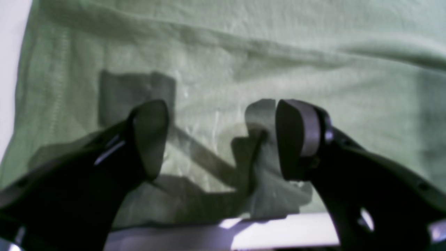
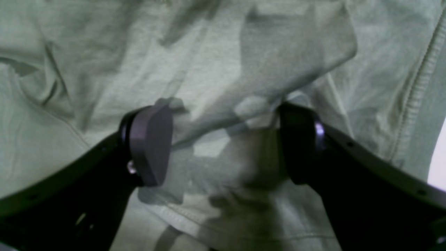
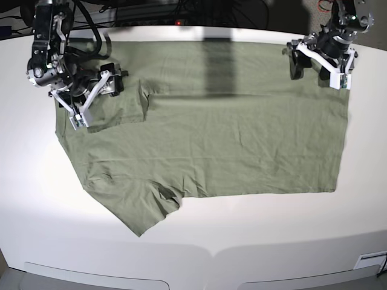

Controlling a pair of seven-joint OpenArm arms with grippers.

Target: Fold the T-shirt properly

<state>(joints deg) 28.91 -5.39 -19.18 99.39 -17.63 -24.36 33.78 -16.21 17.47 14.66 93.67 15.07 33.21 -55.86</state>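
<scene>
One garment: the T-shirt (image 3: 205,133) lies spread and wrinkled across the white table (image 3: 193,241), one sleeve pointing toward the near edge.
Left gripper (image 3: 315,68): jaws spread wide, grasping nothing, above the shirt's far corner at the base view's right.
Right gripper (image 3: 97,99): jaws likewise spread and empty, over a folded-in sleeve flap at that view's left.
Around: dark cables (image 3: 91,24) behind the table's far edge.
Obstruction: only shadows cross the cloth.

Close view looking down past the right gripper (image 2: 224,143), its 2 dark fingers (image 2: 151,144) spread wide apart with nothing between them. Beneath lies the T-shirt (image 2: 104,69), wrinkled sage-green cloth, with a stitched hem at the right edge.
</scene>
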